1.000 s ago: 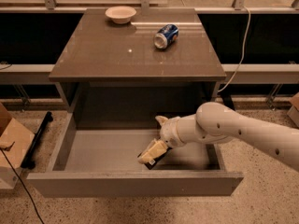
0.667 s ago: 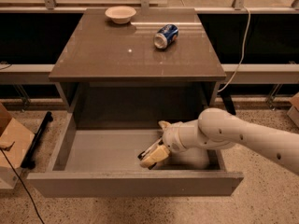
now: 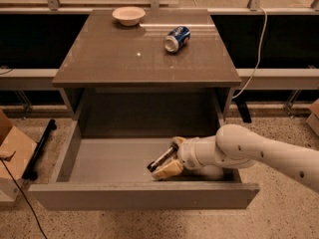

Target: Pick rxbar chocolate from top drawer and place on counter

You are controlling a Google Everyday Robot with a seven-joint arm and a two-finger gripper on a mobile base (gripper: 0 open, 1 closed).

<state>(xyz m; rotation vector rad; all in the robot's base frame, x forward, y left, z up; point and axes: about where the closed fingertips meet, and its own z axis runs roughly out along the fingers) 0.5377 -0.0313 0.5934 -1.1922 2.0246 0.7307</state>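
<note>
The top drawer [image 3: 114,195] stands pulled open below the counter [image 3: 114,59]. My gripper [image 3: 163,163] reaches down into the drawer's right half, near its floor. A small black rxbar chocolate [image 3: 160,160] with white marks sits between the cream fingers [image 3: 168,170], which are starting to close around it. The bar is tilted, with one end pointing toward the drawer front. My white arm comes in from the right over the drawer's right wall.
A blue soda can [image 3: 177,38] lies on its side on the counter, and a white bowl [image 3: 128,15] stands at its back left. A cardboard box [image 3: 12,153] and a black bar [image 3: 40,148] lie on the floor at left. A white cable [image 3: 256,49] hangs at right.
My arm has sunk lower and nearer the drawer front. The gripper has moved lower, toward the drawer floor, around the bar.
</note>
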